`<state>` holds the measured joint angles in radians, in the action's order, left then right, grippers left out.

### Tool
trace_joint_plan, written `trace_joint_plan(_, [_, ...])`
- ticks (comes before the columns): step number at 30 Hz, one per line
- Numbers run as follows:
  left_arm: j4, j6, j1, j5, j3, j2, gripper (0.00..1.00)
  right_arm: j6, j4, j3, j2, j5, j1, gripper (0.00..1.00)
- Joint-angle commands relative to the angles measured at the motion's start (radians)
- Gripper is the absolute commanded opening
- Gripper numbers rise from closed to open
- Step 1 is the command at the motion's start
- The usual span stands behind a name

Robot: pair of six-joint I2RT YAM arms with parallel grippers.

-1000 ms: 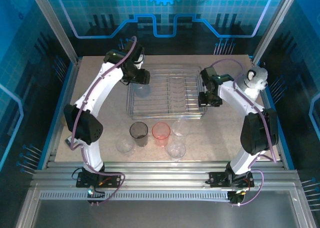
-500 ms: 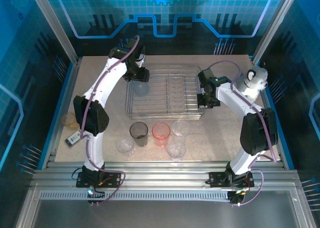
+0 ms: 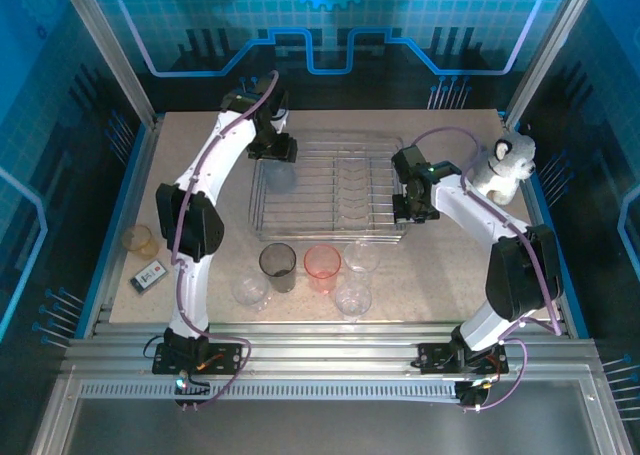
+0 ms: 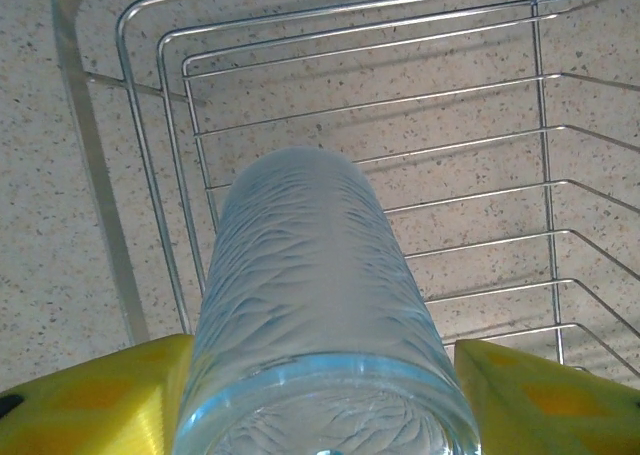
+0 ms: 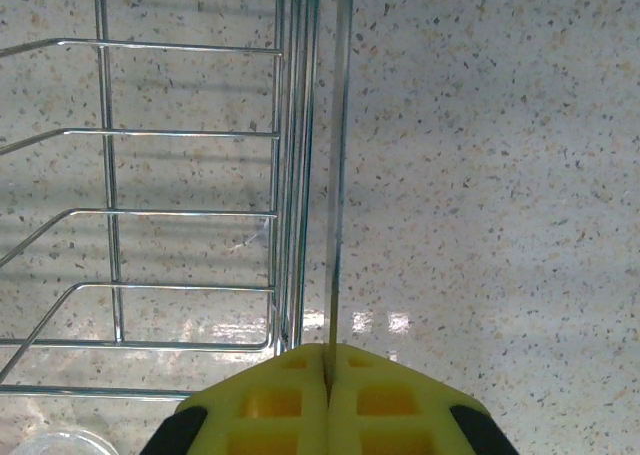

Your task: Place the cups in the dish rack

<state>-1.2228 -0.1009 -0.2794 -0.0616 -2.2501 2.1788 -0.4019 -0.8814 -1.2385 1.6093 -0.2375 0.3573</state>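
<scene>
Cups stand clustered by the desk's near edge, all upright and outside the dish rack. They are a smoky cup, a red-pink cup just beside it, and three clear ones around them. A yellowish cup sits by the left edge. Mid-desk, the right claw is pinched tight on the rack's rim wire near its right near corner. Farther back, the left claw grips a frosted cup between yellow fingers over the rack's far left corner. Whether that cup rests on the wires I cannot tell.
</scene>
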Motion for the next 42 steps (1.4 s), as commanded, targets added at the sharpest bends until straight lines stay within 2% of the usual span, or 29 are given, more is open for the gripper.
trace_joint_plan(1, [-0.037, 0.018, 0.012, 0.043, -0.061, 0.043, 0.00, 0.011, -0.076, 0.037, -0.004, -0.013, 0.017, 0.00])
trace_joint_plan(22, [-0.044, -0.002, 0.064, 0.081, -0.286, 0.191, 0.00, 0.016, -0.076, 0.050, -0.003, -0.038, 0.018, 0.00])
trace_joint_plan(29, [-0.023, -0.004, 0.076, 0.086, -0.295, 0.210, 0.01, 0.009, -0.073, 0.051, 0.000, -0.042, 0.020, 0.14])
trace_joint_plan(31, [-0.017, -0.005, 0.080, 0.082, -0.294, 0.210, 0.10, 0.005, -0.071, 0.050, -0.001, -0.043, 0.021, 0.20])
trace_joint_plan(32, [-0.013, -0.004, 0.081, 0.080, -0.293, 0.210, 0.17, 0.004, -0.071, 0.051, -0.002, -0.046, 0.021, 0.23])
trace_joint_plan(33, [-0.007, -0.006, 0.084, 0.078, -0.293, 0.210, 0.30, 0.002, -0.070, 0.051, -0.003, -0.048, 0.022, 0.26])
trace_joint_plan(36, [0.013, -0.011, 0.088, 0.075, -0.290, 0.210, 0.46, -0.001, -0.065, 0.051, -0.009, -0.051, 0.024, 0.31])
trace_joint_plan(42, [0.039, -0.010, 0.089, 0.070, -0.286, 0.213, 0.62, 0.000, -0.067, 0.049, -0.015, -0.057, 0.026, 0.37])
